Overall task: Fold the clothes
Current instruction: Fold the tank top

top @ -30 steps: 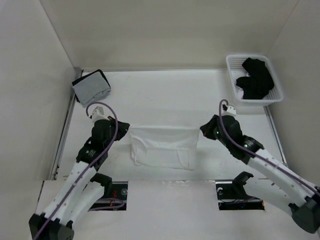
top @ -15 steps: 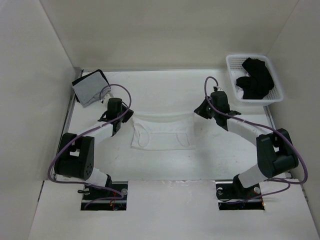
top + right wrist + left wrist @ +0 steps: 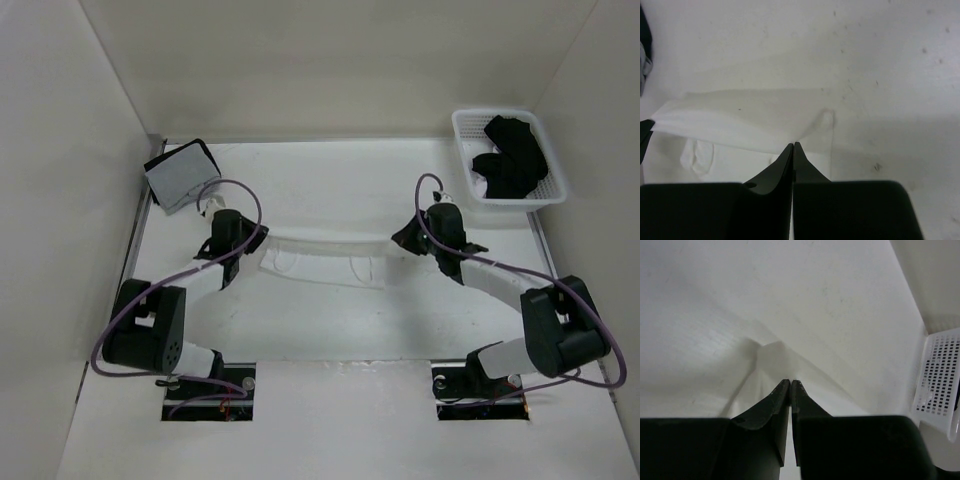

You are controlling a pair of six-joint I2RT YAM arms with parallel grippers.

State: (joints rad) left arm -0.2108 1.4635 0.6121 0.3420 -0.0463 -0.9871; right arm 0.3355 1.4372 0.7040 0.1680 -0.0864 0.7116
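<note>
The clothes, a thin white top, hang stretched in a narrow band between my two grippers over the middle of the table, with the strap loops showing along the lower edge. My left gripper is shut on the top's left corner; in the left wrist view the fingertips pinch the white fabric. My right gripper is shut on the right corner, and in its wrist view the jaws meet on the cloth.
A white basket with black garments stands at the back right; its perforated wall shows in the left wrist view. A grey-and-black folded bundle lies at the back left. White walls close in the table.
Both arms have reached farther from their bases, carrying the top's held edge away and down. The cloth went from a spread rectangle to a narrow stretched band.
</note>
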